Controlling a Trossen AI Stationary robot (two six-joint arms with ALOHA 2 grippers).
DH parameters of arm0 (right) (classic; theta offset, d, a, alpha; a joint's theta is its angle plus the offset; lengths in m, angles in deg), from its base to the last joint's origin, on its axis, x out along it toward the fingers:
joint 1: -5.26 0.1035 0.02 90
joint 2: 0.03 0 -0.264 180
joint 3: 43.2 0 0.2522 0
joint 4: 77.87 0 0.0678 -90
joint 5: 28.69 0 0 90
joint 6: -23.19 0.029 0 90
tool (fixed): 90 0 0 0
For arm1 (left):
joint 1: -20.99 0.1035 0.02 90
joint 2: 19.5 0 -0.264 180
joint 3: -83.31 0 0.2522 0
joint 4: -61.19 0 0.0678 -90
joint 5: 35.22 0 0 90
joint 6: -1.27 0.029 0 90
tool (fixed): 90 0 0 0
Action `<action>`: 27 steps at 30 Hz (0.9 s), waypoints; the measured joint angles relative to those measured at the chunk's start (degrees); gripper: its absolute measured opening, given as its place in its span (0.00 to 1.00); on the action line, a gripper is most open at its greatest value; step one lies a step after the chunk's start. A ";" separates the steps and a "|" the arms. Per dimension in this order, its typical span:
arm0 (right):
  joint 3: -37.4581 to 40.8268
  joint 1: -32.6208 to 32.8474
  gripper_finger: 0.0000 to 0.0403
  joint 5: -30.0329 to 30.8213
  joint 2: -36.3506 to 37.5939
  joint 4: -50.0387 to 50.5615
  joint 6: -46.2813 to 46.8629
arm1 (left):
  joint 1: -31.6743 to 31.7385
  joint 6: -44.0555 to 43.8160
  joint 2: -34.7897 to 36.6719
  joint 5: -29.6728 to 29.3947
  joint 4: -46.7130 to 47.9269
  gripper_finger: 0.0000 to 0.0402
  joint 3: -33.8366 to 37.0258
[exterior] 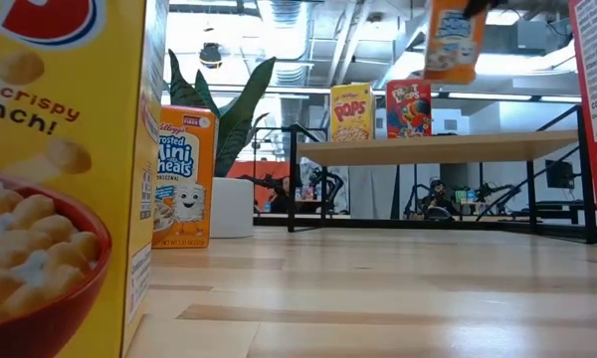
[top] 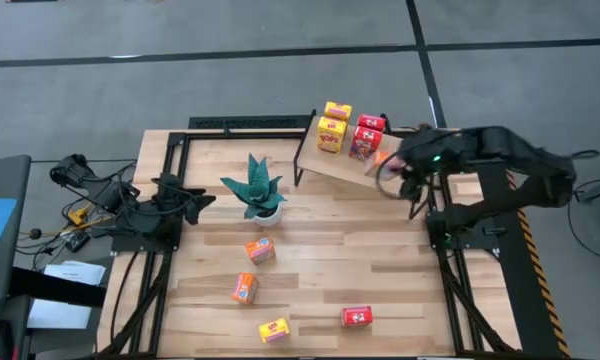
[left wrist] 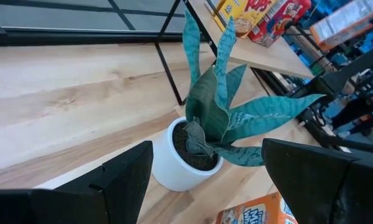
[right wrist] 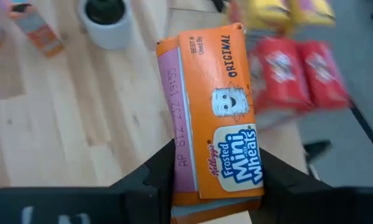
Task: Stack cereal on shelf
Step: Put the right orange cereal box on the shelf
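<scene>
My right gripper [right wrist: 217,190] is shut on an orange cereal box [right wrist: 214,112], held in the air over the right end of the light-wood shelf [top: 330,158]. In the low view this box [exterior: 452,40] hangs clear above the shelf board [exterior: 478,147]. Two yellow boxes [top: 332,126] and two red boxes [top: 368,136] stand on the shelf. My left gripper [left wrist: 208,180] is open at the table's left side, pointing at the teal plant [left wrist: 217,112] and touching nothing. My right gripper pinches the orange box between its two fingers at the box's end nearest the wrist [right wrist: 211,180], one finger [right wrist: 155,180] on the pink narrow side and the other on the opposite side. The box is lifted clear, pointing away from the fingers along their length.
On the tabletop [top: 400,260] lie two orange boxes [top: 260,250] [top: 244,288], a yellow box [top: 274,330] and a red box [top: 356,317]. The potted plant [top: 258,190] stands left of the shelf. Black frame rails run along the table's left and right sides.
</scene>
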 joint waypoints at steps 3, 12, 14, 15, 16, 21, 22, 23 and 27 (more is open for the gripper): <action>0.02 -4.39 0.40 1.44 2.65 3.26 -0.97 | -0.01 -0.80 0.01 -0.41 0.02 0.73 0.00; 1.11 -18.29 0.42 1.14 6.28 3.60 -10.63 | -0.01 -1.19 0.01 -1.88 0.00 0.73 0.00; 3.49 -21.39 0.41 -0.27 7.05 2.96 -13.27 | -0.01 -1.89 0.01 -2.13 0.09 0.73 0.00; 4.92 -23.00 0.40 -1.96 7.47 1.98 -14.43 | -0.01 -2.02 0.01 -2.30 0.15 0.73 0.00; 6.47 -24.52 0.40 -3.73 7.94 0.59 -15.43 | -0.01 -2.05 0.01 -2.40 0.07 0.73 0.00; 14.14 -30.84 0.41 -10.16 9.12 -7.11 -19.87 | -0.01 -2.25 0.01 -3.60 0.12 0.73 0.00; 15.24 -31.90 0.42 -11.47 9.08 -8.71 -20.54 | -0.01 -2.43 0.01 -3.84 0.09 0.73 0.00; 16.24 -32.85 0.42 -12.70 8.95 -10.06 -21.10 | 0.00 -2.52 0.01 -4.00 0.11 0.73 0.00; 17.93 -36.79 0.43 -16.24 7.09 -12.52 -23.85 | -0.01 -2.59 0.01 -4.19 0.11 0.73 0.00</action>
